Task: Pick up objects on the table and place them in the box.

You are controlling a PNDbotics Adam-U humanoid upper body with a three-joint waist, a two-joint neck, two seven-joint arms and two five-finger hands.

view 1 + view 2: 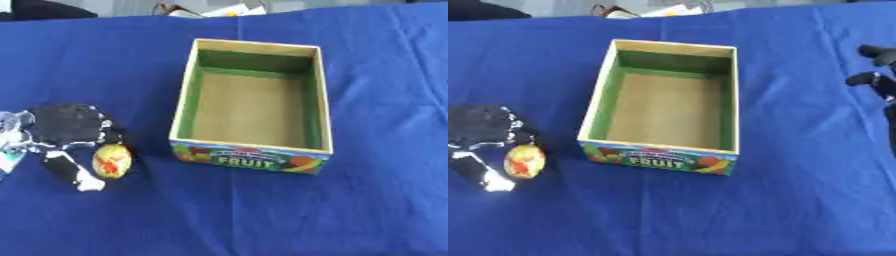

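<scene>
Covering the whole table, a blue cloth carries the open FRUIT box, its inside bare. At the left, my left hand hangs palm down, fingers curled round a yellow-and-red fruit beside the box's near left corner. Only the right eye view catches my right hand at the far right edge; whether its fingers are spread or closed I cannot tell

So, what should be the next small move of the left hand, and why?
Probably close the left hand on the fruit before lifting it. Its fingers appear only loosely curled around the yellow-red object, which sits left of the box, and the box holds nothing.
</scene>
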